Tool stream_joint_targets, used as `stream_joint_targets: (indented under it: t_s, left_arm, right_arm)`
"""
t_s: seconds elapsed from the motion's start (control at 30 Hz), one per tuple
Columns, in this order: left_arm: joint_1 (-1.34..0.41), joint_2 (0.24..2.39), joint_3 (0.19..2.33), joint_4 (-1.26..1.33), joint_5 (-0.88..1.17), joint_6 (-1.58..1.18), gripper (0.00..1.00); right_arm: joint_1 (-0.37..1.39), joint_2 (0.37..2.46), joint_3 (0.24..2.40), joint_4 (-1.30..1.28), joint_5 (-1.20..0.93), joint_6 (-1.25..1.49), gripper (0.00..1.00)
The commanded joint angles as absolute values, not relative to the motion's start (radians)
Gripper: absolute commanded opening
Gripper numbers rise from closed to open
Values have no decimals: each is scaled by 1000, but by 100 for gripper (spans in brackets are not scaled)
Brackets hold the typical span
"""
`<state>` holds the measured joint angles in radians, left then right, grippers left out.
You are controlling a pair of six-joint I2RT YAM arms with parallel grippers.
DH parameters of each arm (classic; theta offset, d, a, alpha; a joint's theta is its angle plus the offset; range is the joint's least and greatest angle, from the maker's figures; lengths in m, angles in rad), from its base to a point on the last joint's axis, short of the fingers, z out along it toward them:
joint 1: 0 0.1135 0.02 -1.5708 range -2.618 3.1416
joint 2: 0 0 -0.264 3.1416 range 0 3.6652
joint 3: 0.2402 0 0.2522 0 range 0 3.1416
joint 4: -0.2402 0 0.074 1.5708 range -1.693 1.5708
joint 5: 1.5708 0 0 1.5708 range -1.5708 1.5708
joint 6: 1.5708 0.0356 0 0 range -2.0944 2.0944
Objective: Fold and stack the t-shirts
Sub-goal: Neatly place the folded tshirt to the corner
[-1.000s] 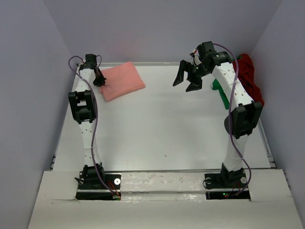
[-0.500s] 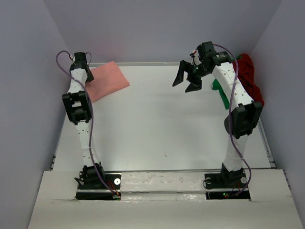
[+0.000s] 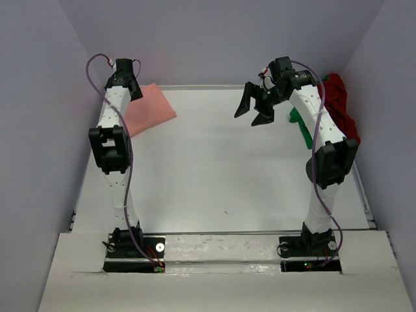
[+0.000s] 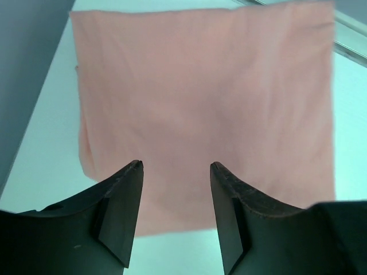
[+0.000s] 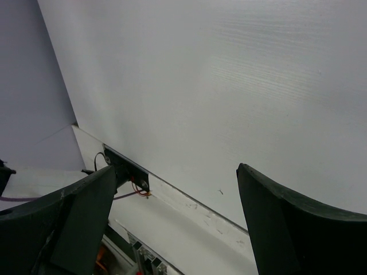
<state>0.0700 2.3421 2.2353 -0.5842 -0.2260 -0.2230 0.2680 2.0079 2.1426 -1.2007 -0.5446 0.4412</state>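
Left gripper (image 4: 176, 167) hangs over the folded salmon-pink shirt (image 4: 200, 97), jaws parted with nothing between them; whether the tips touch the cloth I cannot tell. Only its wrist view shows the fold as a flat rectangle. Only the top view shows all three shirts: the salmon-pink one at 10 o'clock on the table (image 3: 214, 175), and one dark red shirt (image 3: 339, 97) and one green shirt (image 3: 300, 129) bunched at 2 o'clock. Right gripper (image 3: 249, 117), spread wide and empty, hovers at 1 o'clock above bare table.
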Motion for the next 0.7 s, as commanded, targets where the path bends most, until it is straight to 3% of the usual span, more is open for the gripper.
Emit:
stream_joint_targets:
  t_s: [0.0,0.07,0.1,0.17,0.2,0.4,0.67]
  left_arm:
    - [12,2155,2128,-629,-241,-293,60]
    - [5,2122,2068,-627,-212,-336,60]
    - [-33,2100,2025,-638,-212,-348,53]
    - [-38,2094,1987,-679,-166,-374,29]
    - [-37,2098,1985,-727,-147,-386,0]
    - [-35,2100,1870,-755,-91,-426,0]
    - [-17,2184,1907,-785,-37,-462,0]
  right_arm:
    - [265,2000,2126,-1183,-575,442,91]
    - [265,1996,2111,-1175,-577,443,91]
    - [265,1996,2108,-1172,-577,443,91]
    - [265,1996,2106,-1173,-575,440,91]
    - [265,1993,2103,-1172,-575,440,91]
    - [265,1983,2080,-1147,-583,446,90]
    - [265,1982,2088,-1144,-583,446,90]
